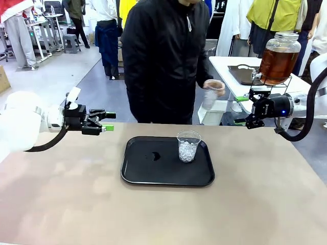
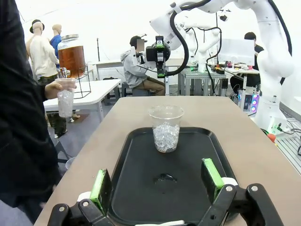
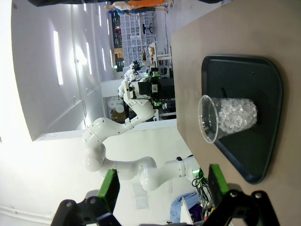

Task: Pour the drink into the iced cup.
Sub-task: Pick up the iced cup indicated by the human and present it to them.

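Observation:
A clear plastic iced cup [image 1: 188, 146] [image 2: 165, 128] [image 3: 228, 117] stands upright on the right part of a black tray [image 1: 148, 173] [image 2: 197, 150] [image 3: 265, 89]. The drink [image 1: 278, 61] [image 2: 71, 56] is amber liquid in a glass dispenser jar with a metal lid, on a wire stand on a white side table at the far right. My left gripper [image 1: 104, 121] [image 2: 156, 183] hovers open left of the tray, pointing at the cup. My right gripper [image 1: 244, 109] [image 3: 162, 186] hovers open over the table's right part, below the jar.
A person in a black jacket stands at the far edge and holds a second clear cup [image 1: 212, 94] [image 2: 65, 96] with ice in one hand near the dispenser. A small wet spot [image 1: 156, 155] [image 2: 164, 178] lies on the tray. Bare tabletop surrounds the tray.

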### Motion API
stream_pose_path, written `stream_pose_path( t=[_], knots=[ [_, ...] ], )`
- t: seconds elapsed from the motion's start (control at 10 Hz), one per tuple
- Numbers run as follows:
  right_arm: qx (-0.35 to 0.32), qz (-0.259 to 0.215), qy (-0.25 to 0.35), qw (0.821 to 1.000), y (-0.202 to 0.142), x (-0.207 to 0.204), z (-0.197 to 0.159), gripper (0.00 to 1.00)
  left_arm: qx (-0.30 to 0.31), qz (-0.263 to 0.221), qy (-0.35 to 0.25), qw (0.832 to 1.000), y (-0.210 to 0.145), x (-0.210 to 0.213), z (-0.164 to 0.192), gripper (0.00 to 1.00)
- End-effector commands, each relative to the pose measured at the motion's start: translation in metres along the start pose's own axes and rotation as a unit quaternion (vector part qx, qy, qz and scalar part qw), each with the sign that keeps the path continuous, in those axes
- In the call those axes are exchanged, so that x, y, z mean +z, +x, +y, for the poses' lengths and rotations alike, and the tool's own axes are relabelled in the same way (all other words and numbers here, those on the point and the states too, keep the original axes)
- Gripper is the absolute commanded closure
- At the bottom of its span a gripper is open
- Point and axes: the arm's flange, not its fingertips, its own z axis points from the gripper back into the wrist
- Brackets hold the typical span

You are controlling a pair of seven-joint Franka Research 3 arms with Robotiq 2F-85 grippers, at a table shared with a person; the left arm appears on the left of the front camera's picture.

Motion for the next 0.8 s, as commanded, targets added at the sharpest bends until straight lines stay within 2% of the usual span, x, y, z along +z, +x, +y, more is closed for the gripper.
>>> stream_pose_path(
  t=[0.0,0.7],
  knots=[
    [0.002,-0.001,-0.001,1.000,0.0010,0.0001,0.0019,0.00,-0.002,0.003,0.002,1.000,0.0016,-0.0005,0.0002,0.00],
    [0.002,-0.001,-0.001,1.000,0.0010,0.0001,0.0019,0.00,-0.002,0.003,0.002,1.000,0.0016,-0.0005,0.0002,0.00]
  ],
)
